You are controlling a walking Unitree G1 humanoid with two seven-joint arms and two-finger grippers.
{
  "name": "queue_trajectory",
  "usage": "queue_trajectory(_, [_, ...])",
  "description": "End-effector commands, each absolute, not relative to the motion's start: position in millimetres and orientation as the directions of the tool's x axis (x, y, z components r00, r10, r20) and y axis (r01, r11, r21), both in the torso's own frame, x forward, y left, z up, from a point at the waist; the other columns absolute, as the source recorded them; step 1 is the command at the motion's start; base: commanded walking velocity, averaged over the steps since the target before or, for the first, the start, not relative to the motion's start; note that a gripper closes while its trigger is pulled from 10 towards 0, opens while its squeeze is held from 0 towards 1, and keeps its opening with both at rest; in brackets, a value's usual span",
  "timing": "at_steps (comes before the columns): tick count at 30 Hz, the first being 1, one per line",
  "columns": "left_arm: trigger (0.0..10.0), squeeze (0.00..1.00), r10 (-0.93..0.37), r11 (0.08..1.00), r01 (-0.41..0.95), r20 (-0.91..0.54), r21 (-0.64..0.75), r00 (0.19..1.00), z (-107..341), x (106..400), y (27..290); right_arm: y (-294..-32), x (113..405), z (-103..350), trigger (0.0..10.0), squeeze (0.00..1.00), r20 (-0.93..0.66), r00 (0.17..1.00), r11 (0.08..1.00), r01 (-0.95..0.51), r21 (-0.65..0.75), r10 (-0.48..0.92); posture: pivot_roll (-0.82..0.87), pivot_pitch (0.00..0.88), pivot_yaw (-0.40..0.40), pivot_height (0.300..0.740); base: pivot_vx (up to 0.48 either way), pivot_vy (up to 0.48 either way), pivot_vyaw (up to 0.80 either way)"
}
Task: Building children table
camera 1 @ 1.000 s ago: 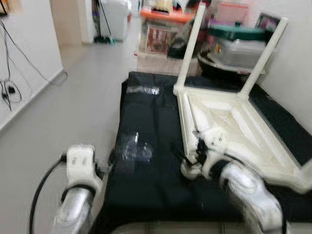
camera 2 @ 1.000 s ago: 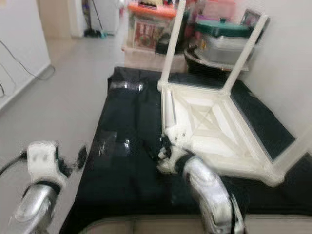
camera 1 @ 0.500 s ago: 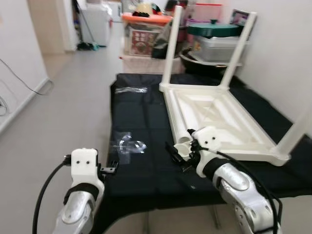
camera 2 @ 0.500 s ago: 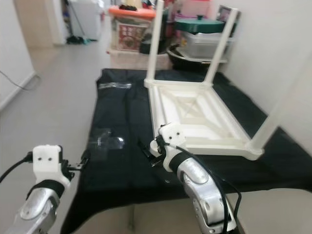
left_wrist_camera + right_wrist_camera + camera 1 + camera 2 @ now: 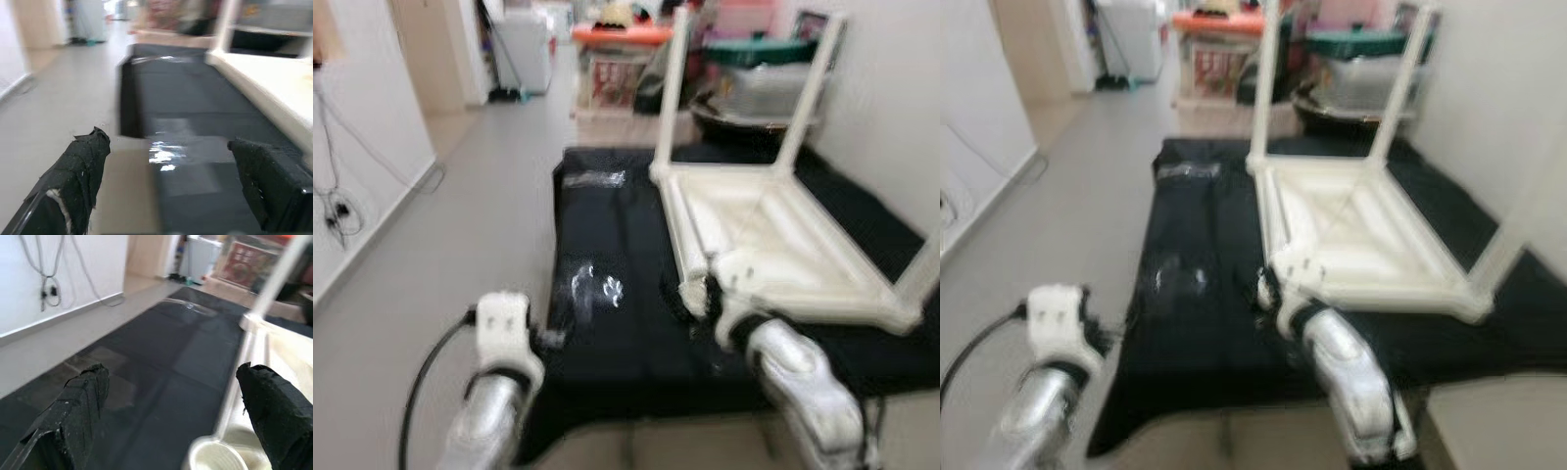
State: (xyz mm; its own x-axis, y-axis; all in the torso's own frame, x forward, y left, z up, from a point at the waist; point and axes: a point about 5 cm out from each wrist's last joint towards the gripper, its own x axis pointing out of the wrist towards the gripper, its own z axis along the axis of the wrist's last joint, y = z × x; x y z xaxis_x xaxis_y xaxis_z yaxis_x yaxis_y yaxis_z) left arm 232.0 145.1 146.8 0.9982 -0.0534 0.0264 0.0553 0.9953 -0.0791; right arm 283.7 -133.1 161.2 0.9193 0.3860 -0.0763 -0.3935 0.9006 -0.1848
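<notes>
Here, right gripper (image 5: 171,416) gapes beside upturned table (image 5: 783,240).

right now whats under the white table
The upturned white table lies on a black sheet spread over the floor. Strips of clear tape lie on the sheet beside it. Anything beneath the tabletop is hidden.

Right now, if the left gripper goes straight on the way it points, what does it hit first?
Probably the clear tape lying on the black mat. The left gripper is open and points along the mat's near edge, beside the white table. The blur leaves depth unclear.
</notes>
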Motion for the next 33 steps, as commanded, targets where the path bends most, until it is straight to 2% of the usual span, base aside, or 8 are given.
queue_trajectory(1, [10.0, 0.00, -0.067, 0.994, 0.069, 0.020, -0.079, 0.998, 145.3, 232.6, 141.3, -137.0, 285.2, 160.9, 10.0, 0.00, -0.080, 0.925, 0.902, -0.380, -0.206, 0.371, -0.02, 0.000, -0.083, 0.740, 0.259, 0.000, 0.80])
queue_trajectory(15, [10.0, 0.00, -0.071, 0.993, 0.074, 0.035, -0.091, 0.997, 147.5, 234.3, 138.8, -152.7, 293.6, 156.8, 10.0, 0.00, -0.086, 0.966, 0.948, -0.255, -0.191, 0.243, -0.03, 0.000, -0.083, 0.740, 0.205, 0.000, 0.06])
queue_trajectory(24, [10.0, 0.00, -0.080, 0.993, 0.082, 0.035, -0.083, 0.996, 147.6, 234.3, 137.5, -151.2, 292.4, 161.6, 10.0, 0.00, -0.058, 0.958, 0.934, -0.288, -0.209, 0.282, -0.03, 0.000, -0.080, 0.740, 0.000, 0.000, 0.00])
queue_trajectory(30, [10.0, 0.00, -0.094, 0.992, 0.097, 0.035, -0.077, 0.995, 147.0, 234.3, 136.2, -152.2, 280.6, 162.0, 10.0, 0.00, -0.081, 0.905, 0.852, -0.420, -0.314, 0.417, -0.03, 0.000, -0.076, 0.740, 0.000, 0.000, 0.00])
queue_trajectory(31, [10.0, 0.00, -0.096, 0.992, 0.098, 0.033, -0.074, 0.995, 146.3, 234.4, 136.6, -156.6, 274.5, 159.6, 10.0, 0.00, -0.123, 0.873, 0.799, -0.483, -0.359, 0.472, -0.03, 0.000, -0.074, 0.740, 0.000, 0.000, 0.00])
queue_trajectory(32, [10.0, 0.00, -0.096, 0.992, 0.098, 0.033, -0.074, 0.995, 146.3, 234.4, 136.6, -156.6, 274.5, 159.6, 10.0, 0.00, -0.123, 0.873, 0.799, -0.483, -0.359, 0.472, -0.03, 0.000, -0.074, 0.740, 0.000, 0.000, 0.00])
queue_trajectory(33, [10.0, 0.00, -0.096, 0.993, 0.098, 0.030, -0.073, 0.995, 145.1, 234.5, 137.4, -164.9, 270.3, 157.1, 10.0, 0.00, -0.173, 0.844, 0.742, -0.530, -0.411, 0.508, -0.04, 0.000, -0.075, 0.740, 0.000, 0.000, 0.00])
